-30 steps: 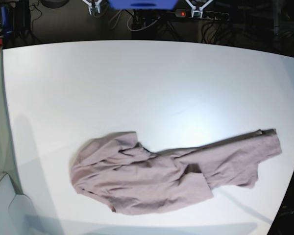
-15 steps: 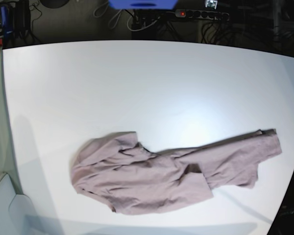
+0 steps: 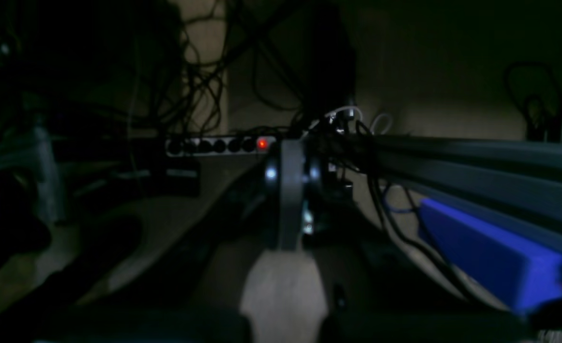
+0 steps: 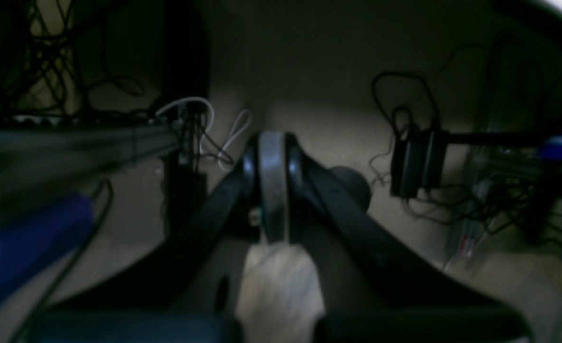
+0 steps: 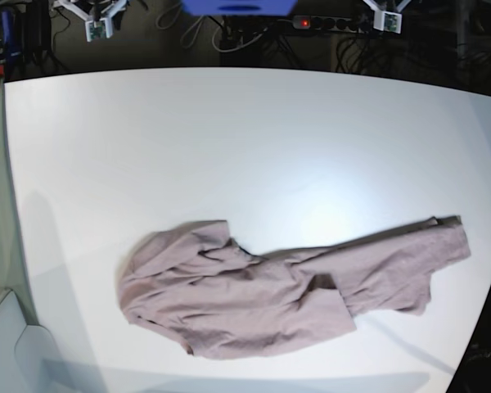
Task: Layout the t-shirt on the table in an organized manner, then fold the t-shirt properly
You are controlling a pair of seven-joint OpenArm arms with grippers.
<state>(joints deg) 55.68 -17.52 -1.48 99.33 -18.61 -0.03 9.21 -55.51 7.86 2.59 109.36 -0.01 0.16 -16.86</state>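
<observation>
The mauve-pink t-shirt (image 5: 270,291) lies crumpled on the front part of the white table (image 5: 229,131), bunched at the left, with one long part stretched toward the right edge. Both grippers are beyond the table's far edge, far from the shirt. My left gripper (image 5: 385,18) is at the top right of the base view. My right gripper (image 5: 98,18) is at the top left. In the left wrist view my left gripper (image 3: 290,190) has its fingers pressed together and holds nothing. In the right wrist view my right gripper (image 4: 272,186) is likewise shut and empty. Neither wrist view shows the shirt.
A blue box (image 5: 237,5) and a power strip with a red light (image 5: 327,23) lie behind the table among cables. The power strip also shows in the left wrist view (image 3: 219,144). A pale object (image 5: 8,344) sits off the front left corner.
Both grippers have moved outward along the far edge, the right one to the view's left and the left one to its right. The shirt has not moved.
</observation>
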